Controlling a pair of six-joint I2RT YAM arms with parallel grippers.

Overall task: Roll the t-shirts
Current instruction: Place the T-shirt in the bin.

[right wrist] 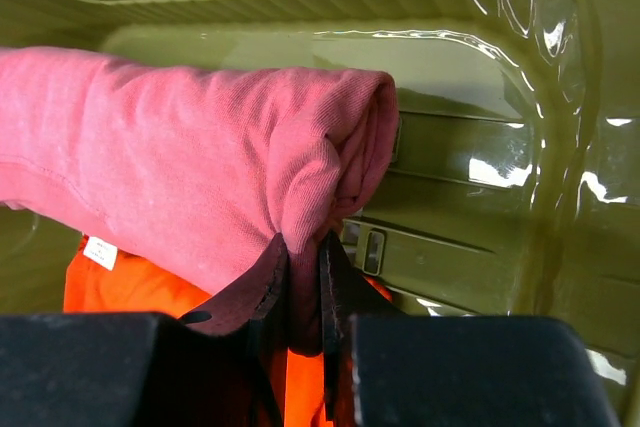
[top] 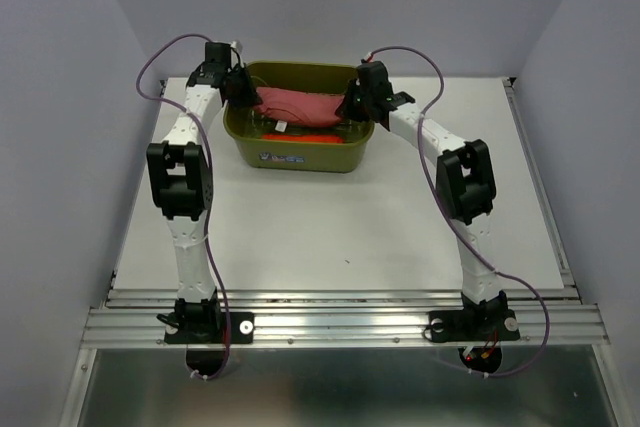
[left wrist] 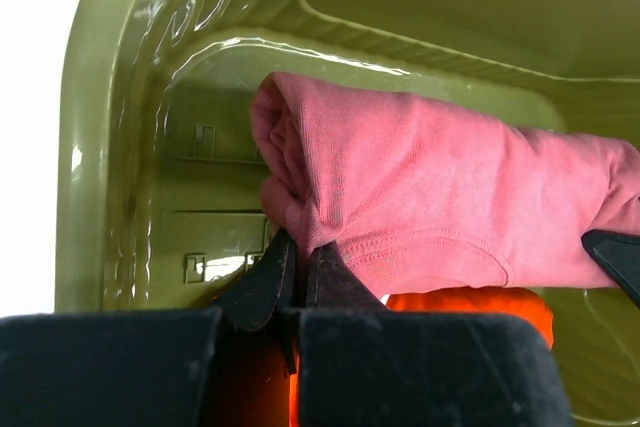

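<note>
Olive tub (top: pixel 330 155) encloses rose t-shirt (top: pixel 300 104), orange roll (top: pixel 312 133).

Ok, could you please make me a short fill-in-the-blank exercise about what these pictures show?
1. The left gripper and the right gripper are both ___ on the rolled dusty-rose cloth t-shirt.
2. The other cloth shirt beneath it is bright ___.
3. Both shirts are ___ the olive-green plastic tub.
Missing words: shut; orange; inside.
</note>
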